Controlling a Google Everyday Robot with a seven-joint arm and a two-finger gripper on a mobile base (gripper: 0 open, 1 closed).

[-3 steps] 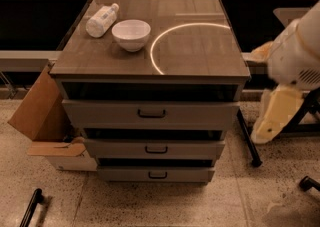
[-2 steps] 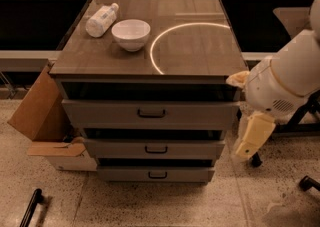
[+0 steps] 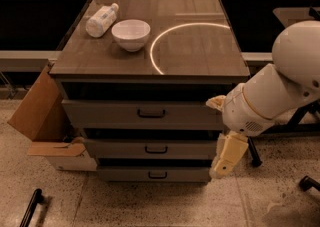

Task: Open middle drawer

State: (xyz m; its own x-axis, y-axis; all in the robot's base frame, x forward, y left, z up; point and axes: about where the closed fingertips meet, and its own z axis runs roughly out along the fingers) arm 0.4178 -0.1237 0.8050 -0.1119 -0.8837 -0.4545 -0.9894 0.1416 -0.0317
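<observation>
Wooden cabinet top (image 3: 200, 53) has a white round bowl (image 3: 131, 34) and a toppled white plastic bottle (image 3: 102, 19) up-left of the cream gripper (image 3: 223, 165) (open and empty), with the grey flat-fronted middle drawer (image 3: 115, 149) slightly open just left of it.

The grey middle drawer (image 3: 115, 149) sits slightly open, dark bar handle (image 3: 151, 149) centred; the gripper (image 3: 222, 167) hangs just beside its right end.

The single camera sits high in front of the cabinet (image 3: 150, 79) and tilts steeply down at its drawer fronts. It is near enough that the surface (image 3: 190, 56), the middle drawer (image 3: 115, 149) and some floor (image 3: 125, 203) fill the frame. The arm (image 3: 270, 96) enters from the right, and its hand (image 3: 226, 160) hangs just beside the lower drawers.
</observation>
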